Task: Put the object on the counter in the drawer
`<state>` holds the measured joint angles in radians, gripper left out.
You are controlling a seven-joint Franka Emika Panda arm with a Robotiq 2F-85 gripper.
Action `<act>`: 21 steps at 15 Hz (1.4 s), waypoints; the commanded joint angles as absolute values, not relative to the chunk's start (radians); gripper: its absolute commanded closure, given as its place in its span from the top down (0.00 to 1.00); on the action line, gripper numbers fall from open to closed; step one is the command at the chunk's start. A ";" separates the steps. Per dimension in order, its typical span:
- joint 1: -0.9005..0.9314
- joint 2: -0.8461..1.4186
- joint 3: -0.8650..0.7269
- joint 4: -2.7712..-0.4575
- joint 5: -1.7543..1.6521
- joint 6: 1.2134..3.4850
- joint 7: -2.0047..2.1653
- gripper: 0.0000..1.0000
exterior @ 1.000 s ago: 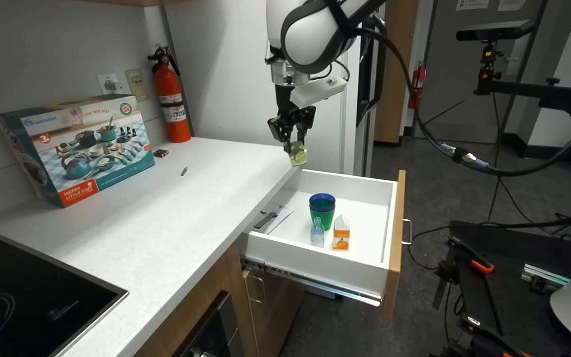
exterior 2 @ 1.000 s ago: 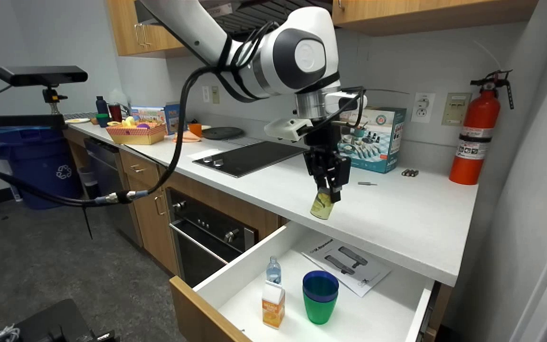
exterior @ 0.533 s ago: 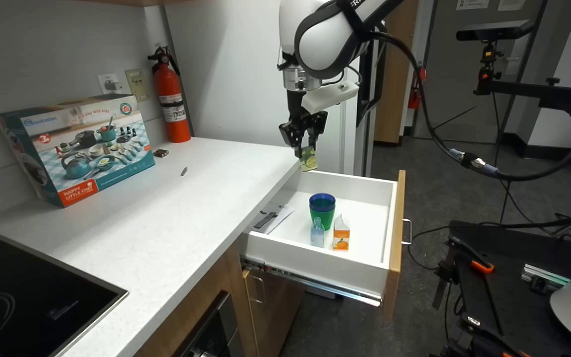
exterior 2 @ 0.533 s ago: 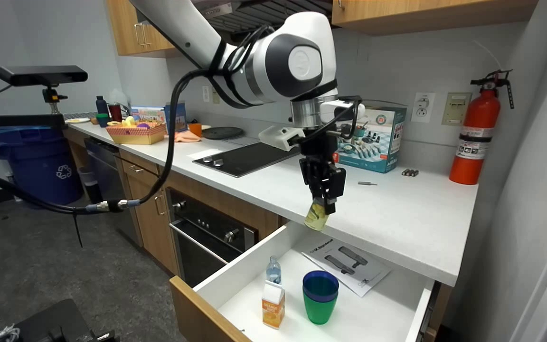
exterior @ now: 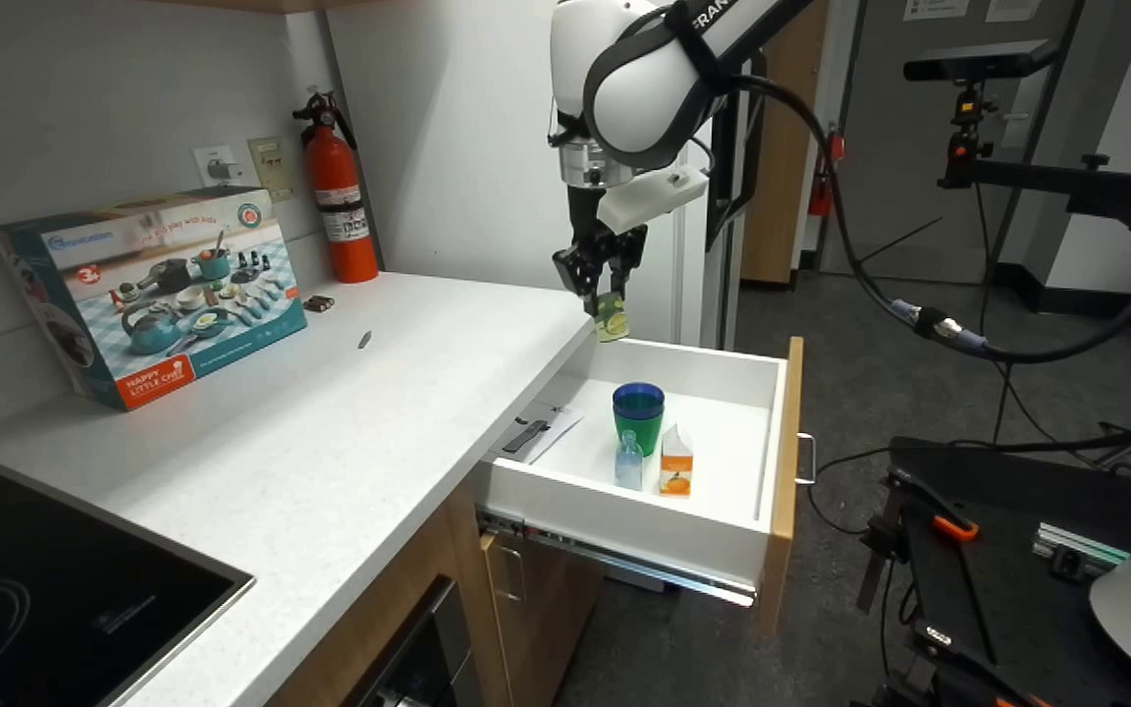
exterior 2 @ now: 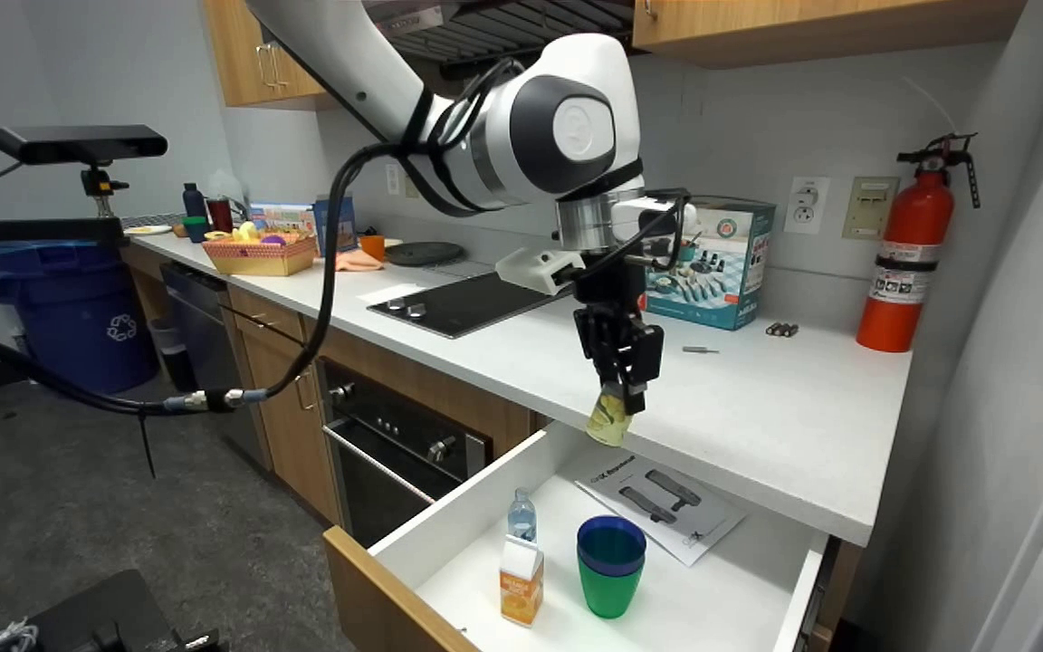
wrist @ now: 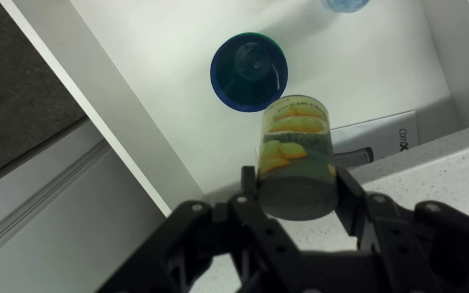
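1. i have the claw (wrist: pixel 297 183) pinching the yellow-green can (wrist: pixel 295 150), with its fingers (wrist: pixel 248 180) pressed against two opposite sides.
2. the can is up in the air and tilted, its far end poking out past the claw's tips.
3. below the claw is the drawer (exterior: pixel 624 520), open in both exterior views; my wrist view looks down into it.
4. right by the claw runs the front edge of the counter (exterior 2: pixel 784 407).
5. lower than the claw, a blue-and-green cup (exterior 2: pixel 610 580) stands upright in the drawer; in the wrist view its rim shows just past the can's far end.
6. farther from the claw than that cup stand a small clear bottle (exterior 2: pixel 521 521) and an orange-and-white carton (exterior 2: pixel 521 584), near each other.
7. under the claw, on the drawer's counter side, lies a printed sheet (exterior 2: pixel 666 507), partly hidden by the can in my wrist view.
8. behind the claw in an exterior view, well apart from it, a teal box (exterior 2: pixel 712 272) stands on the counter.
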<state>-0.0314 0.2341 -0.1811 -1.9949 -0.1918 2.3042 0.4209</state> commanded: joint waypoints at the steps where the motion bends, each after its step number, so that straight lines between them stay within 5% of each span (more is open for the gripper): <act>1: -0.025 0.263 -0.205 -2.004 -0.303 2.381 0.504 0.23; 21: 0.009 0.373 -0.368 -2.155 -0.568 2.570 0.855 0.23</act>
<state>-0.0267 0.3813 -0.3183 -2.1243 -0.4950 2.5343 0.7881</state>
